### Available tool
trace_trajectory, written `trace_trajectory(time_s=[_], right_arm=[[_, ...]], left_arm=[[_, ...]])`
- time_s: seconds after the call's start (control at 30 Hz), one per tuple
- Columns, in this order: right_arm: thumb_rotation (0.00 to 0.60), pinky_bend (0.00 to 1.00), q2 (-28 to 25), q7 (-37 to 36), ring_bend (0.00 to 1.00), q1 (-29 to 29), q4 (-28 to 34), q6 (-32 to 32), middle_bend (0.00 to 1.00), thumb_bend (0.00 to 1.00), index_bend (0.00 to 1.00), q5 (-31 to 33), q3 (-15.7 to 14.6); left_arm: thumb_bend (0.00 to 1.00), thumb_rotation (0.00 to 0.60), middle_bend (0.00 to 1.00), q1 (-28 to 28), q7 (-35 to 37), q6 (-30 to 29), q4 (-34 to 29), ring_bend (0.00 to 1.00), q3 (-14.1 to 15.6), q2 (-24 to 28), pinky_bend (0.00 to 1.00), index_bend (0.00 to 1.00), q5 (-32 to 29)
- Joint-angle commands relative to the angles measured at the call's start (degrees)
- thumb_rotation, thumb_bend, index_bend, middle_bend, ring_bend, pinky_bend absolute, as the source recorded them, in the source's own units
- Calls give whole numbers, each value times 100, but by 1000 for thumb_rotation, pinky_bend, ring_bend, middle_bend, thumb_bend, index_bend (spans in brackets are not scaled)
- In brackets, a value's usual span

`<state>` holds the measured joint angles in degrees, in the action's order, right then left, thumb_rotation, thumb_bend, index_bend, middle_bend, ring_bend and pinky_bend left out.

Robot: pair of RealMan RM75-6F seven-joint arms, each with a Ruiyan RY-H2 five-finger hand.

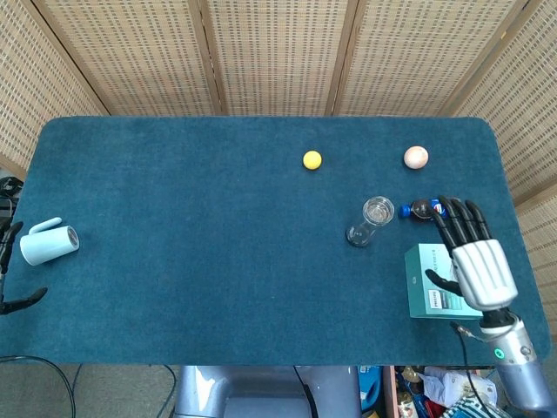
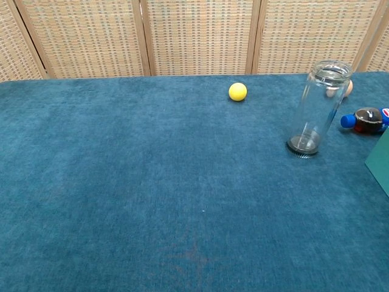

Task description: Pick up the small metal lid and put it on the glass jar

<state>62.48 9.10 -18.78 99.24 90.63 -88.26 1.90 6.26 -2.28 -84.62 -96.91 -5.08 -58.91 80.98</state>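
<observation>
The tall glass jar [image 1: 369, 223] [image 2: 317, 109] stands upright right of the table's middle. No lid sits across its mouth. My right hand [image 1: 474, 259] hovers to the jar's right, above a teal box, with its fingers spread and nothing in them. It is well apart from the jar. My left hand [image 1: 9, 261] shows only partly at the far left edge, fingers apart and holding nothing. Neither hand appears in the chest view.
A yellow ball [image 1: 312, 159] [image 2: 237, 91] and a pinkish ball [image 1: 416, 157] lie toward the back. A small cola bottle [image 1: 420, 209] [image 2: 366, 120] lies just right of the jar. The teal box [image 1: 430, 283] sits at the front right, a pale blue mug [image 1: 49, 244] at the far left.
</observation>
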Motion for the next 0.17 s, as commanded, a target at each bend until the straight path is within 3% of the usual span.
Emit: trace_trajectory(time_s=[0.03, 0.17], right_arm=[[600, 0, 650, -403, 0, 576, -892, 588, 0, 0, 0, -377, -277], [600, 0, 774, -481, 0, 733, -1031, 692, 0, 0, 0, -339, -237]], left_arm=[[107, 600, 0, -12, -6, -12, -10, 0, 15, 0, 0, 0, 20], [107, 600, 0, -24, -41, -32, -23, 0, 24, -10, 0, 0, 37]])
